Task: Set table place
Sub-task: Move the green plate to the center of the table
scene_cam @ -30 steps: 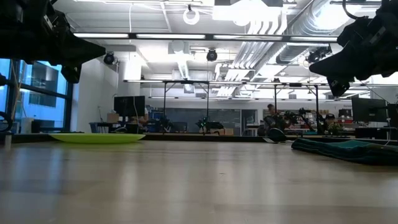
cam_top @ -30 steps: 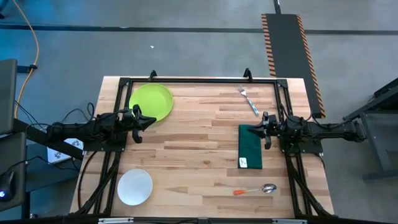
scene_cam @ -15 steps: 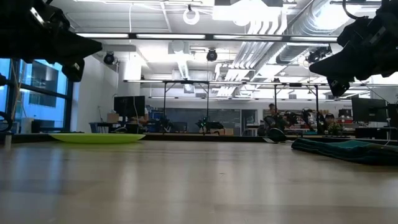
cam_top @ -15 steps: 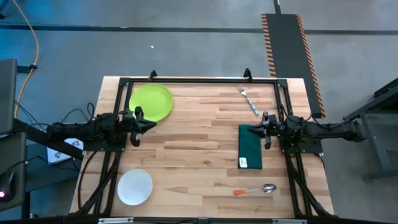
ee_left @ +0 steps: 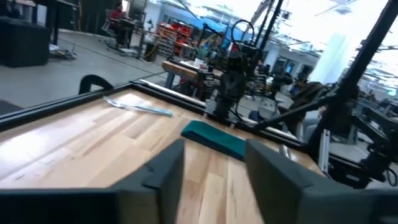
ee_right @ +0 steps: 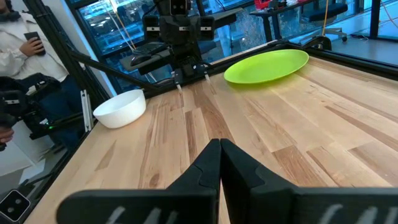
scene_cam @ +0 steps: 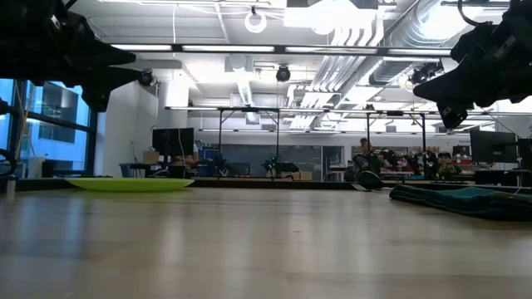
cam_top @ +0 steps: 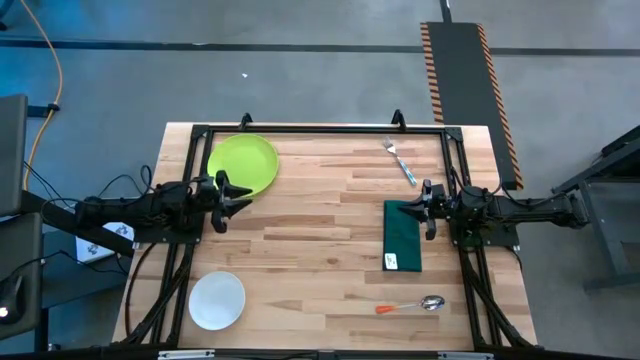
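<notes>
High view: I see the table (cam_top: 320, 215) with the setting pieces scattered, none arranged. The plate (cam_top: 243, 164) lies at the far left corner, the bowl (cam_top: 217, 300) at the near left, the fork (cam_top: 400, 160) at the far right, the spoon (cam_top: 412, 305) at the near right, and the napkin (cam_top: 402, 235) right of centre. The left gripper (cam_top: 236, 193) sits at the plate's near edge, holding nothing. The right gripper (cam_top: 422, 210) waits over the napkin's far end.

Low view: both arms hang clear above the tabletop. The plate (scene_cam: 130, 183) rests flat; the napkin (scene_cam: 461, 202) lies as a low fold.

Left wrist view: the left fingers (ee_left: 165, 174) stand spread, nothing between them. I judge this stance prepares a pinch on the plate rim, the plate being the natural anchor of the setting.

Right wrist view: the right fingers (ee_right: 205, 168) are pressed together, empty, aimed across the table toward bowl (ee_right: 120, 107) and plate (ee_right: 267, 65).
</notes>
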Motion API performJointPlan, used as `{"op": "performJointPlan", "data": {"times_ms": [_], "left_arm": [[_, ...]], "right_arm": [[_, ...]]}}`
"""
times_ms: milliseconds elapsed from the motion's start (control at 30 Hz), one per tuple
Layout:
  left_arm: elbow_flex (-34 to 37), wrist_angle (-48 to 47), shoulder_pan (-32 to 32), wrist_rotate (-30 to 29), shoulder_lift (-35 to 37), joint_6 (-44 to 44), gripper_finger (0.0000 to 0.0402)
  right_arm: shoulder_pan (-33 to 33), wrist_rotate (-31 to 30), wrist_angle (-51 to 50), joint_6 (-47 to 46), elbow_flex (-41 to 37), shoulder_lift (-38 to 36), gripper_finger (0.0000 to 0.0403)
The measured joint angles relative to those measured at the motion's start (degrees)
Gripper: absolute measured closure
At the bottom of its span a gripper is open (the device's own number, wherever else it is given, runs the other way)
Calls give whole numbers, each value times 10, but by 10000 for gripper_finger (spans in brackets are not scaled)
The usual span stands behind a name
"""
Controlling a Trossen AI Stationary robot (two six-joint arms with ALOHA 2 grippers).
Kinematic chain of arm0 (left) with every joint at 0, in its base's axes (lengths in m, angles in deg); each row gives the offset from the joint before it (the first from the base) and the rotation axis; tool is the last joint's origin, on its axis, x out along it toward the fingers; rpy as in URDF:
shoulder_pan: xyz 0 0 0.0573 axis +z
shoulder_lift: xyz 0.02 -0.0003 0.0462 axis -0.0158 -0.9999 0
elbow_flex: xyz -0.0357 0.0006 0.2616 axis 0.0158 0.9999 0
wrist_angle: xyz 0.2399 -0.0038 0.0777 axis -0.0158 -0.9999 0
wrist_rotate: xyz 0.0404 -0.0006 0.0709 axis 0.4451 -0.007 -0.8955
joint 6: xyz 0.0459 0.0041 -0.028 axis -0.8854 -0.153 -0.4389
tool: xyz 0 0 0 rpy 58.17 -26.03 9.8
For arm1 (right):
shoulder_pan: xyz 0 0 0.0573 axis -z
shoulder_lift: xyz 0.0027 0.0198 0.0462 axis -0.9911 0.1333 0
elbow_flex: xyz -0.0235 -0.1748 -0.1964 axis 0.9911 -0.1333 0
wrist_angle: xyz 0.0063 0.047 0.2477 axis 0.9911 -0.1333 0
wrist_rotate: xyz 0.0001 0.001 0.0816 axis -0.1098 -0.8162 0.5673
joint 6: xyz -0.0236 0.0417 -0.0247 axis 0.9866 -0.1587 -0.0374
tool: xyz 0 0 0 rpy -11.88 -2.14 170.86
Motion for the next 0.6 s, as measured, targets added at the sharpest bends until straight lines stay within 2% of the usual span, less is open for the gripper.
{"op": "performJointPlan", "data": {"times_ms": [100,233,500,600], "left_arm": [[0,0,0,-5,0,0,191],[0,0,0,-5,0,0,164],[0,30,0,-6,-1,10,164],[-21,27,0,-8,-2,13,164]], "right_arm": [[0,0,0,0,0,0,403],[0,0,0,0,0,0,403],[0,0,0,0,0,0,403],[0,0,0,0,0,0,403]]}}
